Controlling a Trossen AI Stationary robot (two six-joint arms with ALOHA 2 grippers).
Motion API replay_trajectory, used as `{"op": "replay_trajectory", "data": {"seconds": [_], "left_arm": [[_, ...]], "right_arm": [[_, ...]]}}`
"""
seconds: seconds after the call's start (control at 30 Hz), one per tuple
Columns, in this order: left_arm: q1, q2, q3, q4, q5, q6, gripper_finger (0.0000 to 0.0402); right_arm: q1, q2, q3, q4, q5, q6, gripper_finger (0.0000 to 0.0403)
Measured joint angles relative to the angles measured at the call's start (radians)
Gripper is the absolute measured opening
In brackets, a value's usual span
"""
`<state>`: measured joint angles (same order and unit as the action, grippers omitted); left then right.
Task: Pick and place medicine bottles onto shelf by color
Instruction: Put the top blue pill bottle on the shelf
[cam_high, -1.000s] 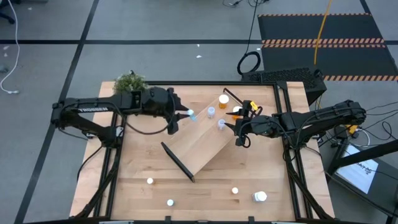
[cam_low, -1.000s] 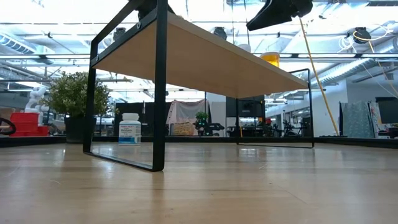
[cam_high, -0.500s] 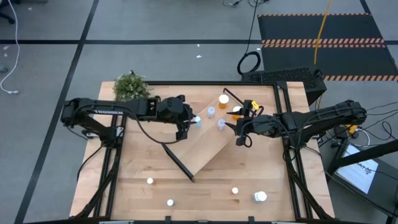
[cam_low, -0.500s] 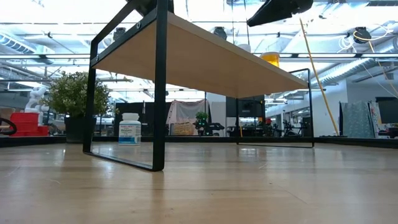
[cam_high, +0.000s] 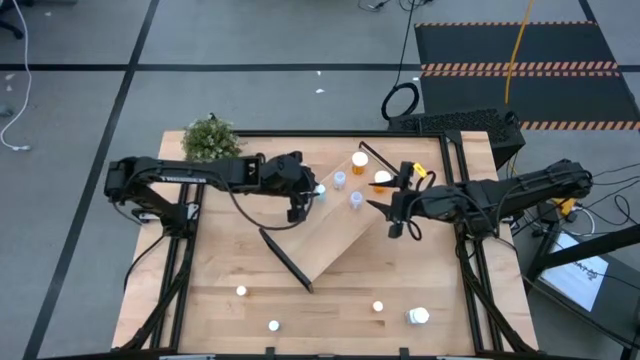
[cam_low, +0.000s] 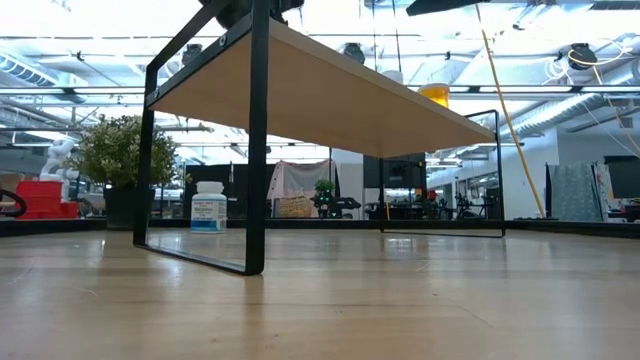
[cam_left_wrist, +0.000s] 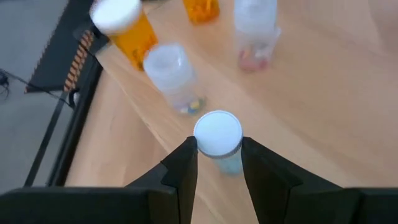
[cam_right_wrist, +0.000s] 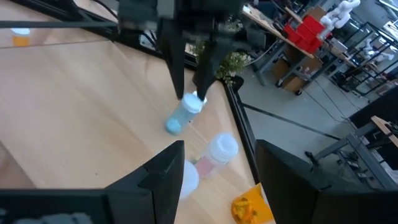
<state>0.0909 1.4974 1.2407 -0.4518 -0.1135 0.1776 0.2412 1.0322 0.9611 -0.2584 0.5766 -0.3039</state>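
1. The pale blue medicine bottle (cam_left_wrist: 217, 140) is pinched just under its white cap between the fingers of the left pincer (cam_high: 316, 191). It hangs over the shelf (cam_high: 325, 235), near the middle of that board's long upper-left edge.
2. Its long axis runs roughly upright, cap toward the wrist camera and base toward the shelf top. I cannot tell whether the base touches the wood.
3. Seen from above, a clear bottle (cam_high: 339, 179) stands at roughly 2 o'clock from the held one, and a second clear bottle (cam_high: 355, 199) at about 4 o'clock. Both are close by on the shelf.
4. Two orange bottles stand farther out, one (cam_high: 359, 160) at the shelf's 12 o'clock end and another (cam_high: 381, 179) just beyond the clear pair.
5. The right pincer (cam_high: 392, 212) hovers at 3 o'clock from the blue bottle, past the clear pair, its fingers spread and holding nothing. The left arm is plainly the nearer.
6. My judgement: the set-down turns on lowering the bottle straight along its own axis, clear of its neighbour at 2 o'clock.
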Motion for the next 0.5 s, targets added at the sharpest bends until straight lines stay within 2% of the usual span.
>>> {"op": "replay_trajectory", "data": {"seconds": [0.5], "left_arm": [[0.001,0.011,0.0,-0.002,0.0,0.002,0.0122]], "right_arm": [[0.01,-0.006,0.0,0.0,0.002,0.002,0.0192]]}}
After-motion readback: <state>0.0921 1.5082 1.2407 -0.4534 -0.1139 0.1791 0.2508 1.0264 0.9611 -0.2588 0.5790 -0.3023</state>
